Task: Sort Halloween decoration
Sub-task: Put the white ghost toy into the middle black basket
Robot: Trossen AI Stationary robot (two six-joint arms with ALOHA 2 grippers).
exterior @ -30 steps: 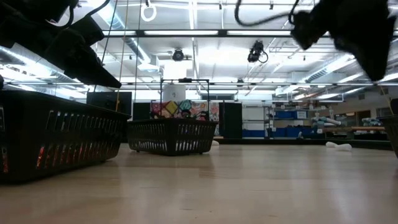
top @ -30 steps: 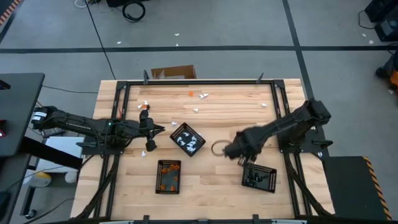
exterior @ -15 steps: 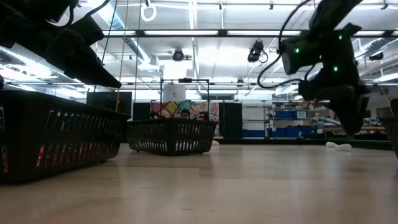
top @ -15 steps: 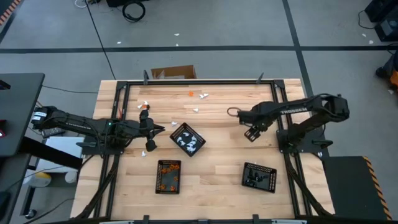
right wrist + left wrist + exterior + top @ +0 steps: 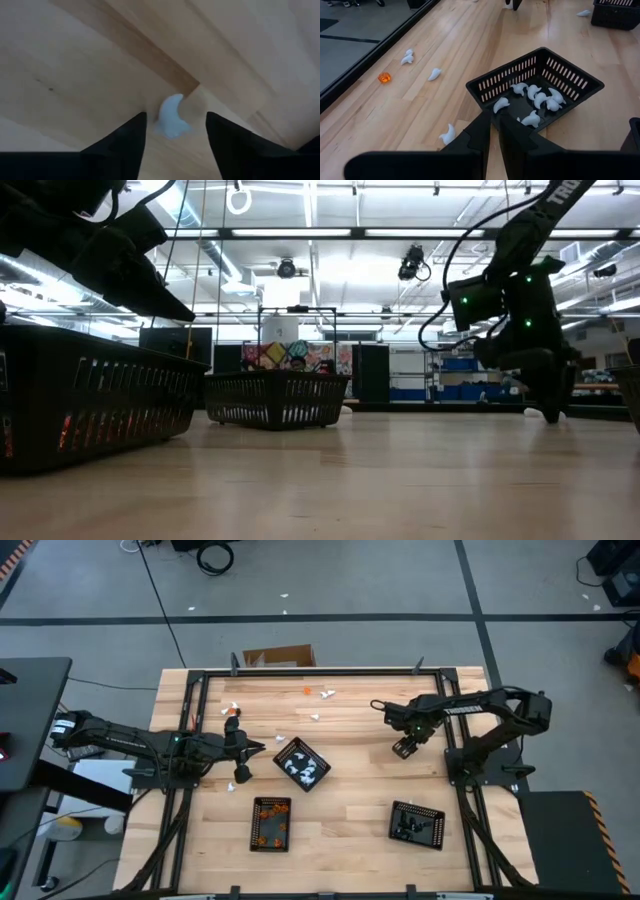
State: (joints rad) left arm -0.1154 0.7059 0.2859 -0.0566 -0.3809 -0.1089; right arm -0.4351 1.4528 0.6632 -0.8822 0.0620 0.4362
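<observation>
Your right gripper (image 5: 175, 137) is low over the desk near its right edge, fingers apart, with a white piece (image 5: 172, 117) lying on the wood squarely between them. Its long axis looks roughly along the finger direction, so the jaws should close across the narrow width. Just go straight down.

Left gripper (image 5: 494, 131) sits together and empty by the left edge, next to the tray of white pieces (image 5: 580, 80), too far away to help here.
</observation>
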